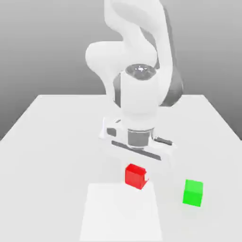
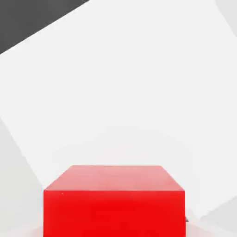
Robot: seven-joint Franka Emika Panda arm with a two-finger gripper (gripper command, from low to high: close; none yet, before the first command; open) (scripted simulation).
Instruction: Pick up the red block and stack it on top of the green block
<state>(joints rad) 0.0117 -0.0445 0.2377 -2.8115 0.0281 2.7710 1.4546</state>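
Gripper [image 1: 136, 176] clamped on red block [image 1: 135, 176], one finger at either side. Green block [image 1: 193, 193] on table [image 1: 42, 165], apart, toward exterior view's right.

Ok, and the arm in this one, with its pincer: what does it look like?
The arm is glossy white with rounded, smooth-shelled segments and dark grey sections at its joints. Below a grey collar sits a wide white hand body with dark slots along it.
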